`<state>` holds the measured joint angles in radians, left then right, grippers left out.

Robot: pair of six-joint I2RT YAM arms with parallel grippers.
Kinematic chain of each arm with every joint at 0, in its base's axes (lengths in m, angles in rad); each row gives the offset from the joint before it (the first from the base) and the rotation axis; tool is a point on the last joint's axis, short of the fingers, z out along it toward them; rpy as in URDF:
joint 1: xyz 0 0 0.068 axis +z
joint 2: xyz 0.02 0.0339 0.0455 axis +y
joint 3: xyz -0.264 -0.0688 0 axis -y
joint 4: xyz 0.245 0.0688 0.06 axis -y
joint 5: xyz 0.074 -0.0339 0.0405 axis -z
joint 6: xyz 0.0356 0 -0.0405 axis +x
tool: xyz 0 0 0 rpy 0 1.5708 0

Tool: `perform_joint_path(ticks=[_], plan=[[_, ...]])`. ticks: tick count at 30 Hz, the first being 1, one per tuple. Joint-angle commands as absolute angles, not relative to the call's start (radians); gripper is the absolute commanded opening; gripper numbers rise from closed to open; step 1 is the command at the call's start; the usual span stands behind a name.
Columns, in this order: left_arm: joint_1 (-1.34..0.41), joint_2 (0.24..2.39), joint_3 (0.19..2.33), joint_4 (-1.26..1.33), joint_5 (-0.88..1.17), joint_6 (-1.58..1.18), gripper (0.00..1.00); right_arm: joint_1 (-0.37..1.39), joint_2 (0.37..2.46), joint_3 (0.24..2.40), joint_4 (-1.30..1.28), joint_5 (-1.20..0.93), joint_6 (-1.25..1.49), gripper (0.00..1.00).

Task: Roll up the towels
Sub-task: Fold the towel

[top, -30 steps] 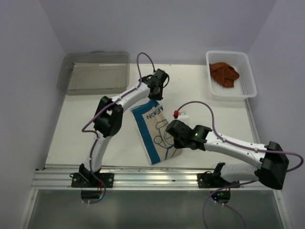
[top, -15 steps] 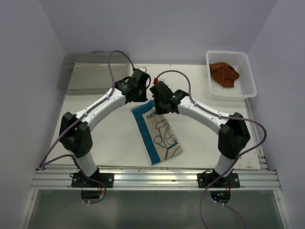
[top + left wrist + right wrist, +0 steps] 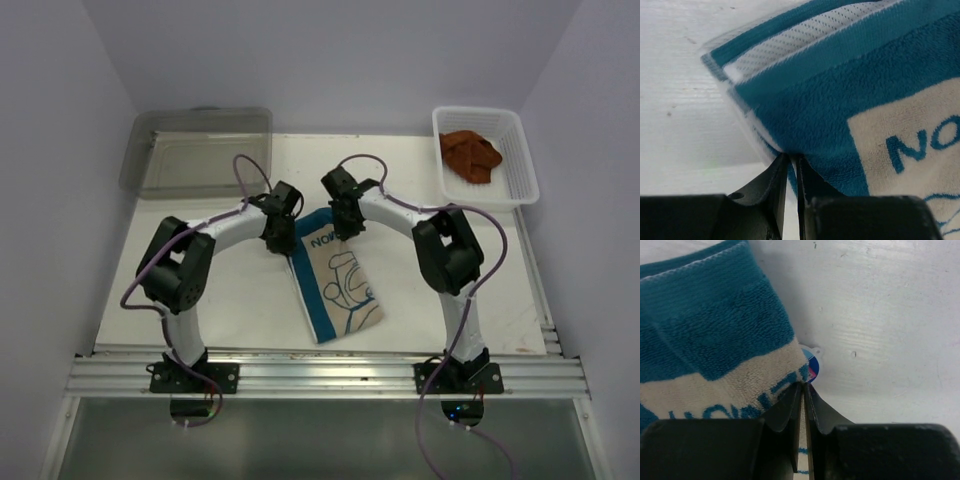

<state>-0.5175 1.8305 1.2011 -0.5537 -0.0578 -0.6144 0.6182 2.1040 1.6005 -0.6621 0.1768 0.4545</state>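
The cream towel (image 3: 342,288) with blue edges and a blue drawing lies at the table's middle, long side running near to far. My left gripper (image 3: 284,232) is at its far left corner and my right gripper (image 3: 345,222) at its far right corner. In the left wrist view my left gripper (image 3: 791,156) is shut on the towel's blue border (image 3: 840,100), whose far edge is turned up. In the right wrist view my right gripper (image 3: 803,385) is shut on the towel's edge (image 3: 715,330) beside a small round tag (image 3: 812,363). The rust-brown towel (image 3: 470,155) lies crumpled in the basket.
A white mesh basket (image 3: 520,150) stands at the back right. A clear plastic bin (image 3: 200,150) stands at the back left. A metal rail (image 3: 320,372) runs along the near edge. Walls close in the table on three sides.
The right arm swung from the towel's near right side to its far end. Both grippers then came down onto the far corners and are shut on them.
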Motion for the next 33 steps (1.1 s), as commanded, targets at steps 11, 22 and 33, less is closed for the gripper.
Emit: perform_joint_path(ticks=[11, 22, 33], plan=[[-0.483, 2.140, 1.555, -0.613, -0.126, -0.508, 0.14, 0.551, 2.102, 1.644, -0.617, 0.155, 0.506, 0.11], [-0.480, 1.904, 1.580, -0.670, -0.114, -0.460, 0.20, 0.506, 1.878, 1.586, -0.626, 0.120, 0.482, 0.12], [-0.518, 1.442, 1.063, -0.589, -0.012, -0.555, 0.24, 0.622, 1.548, 1.191, -0.564, 0.110, 0.514, 0.13]])
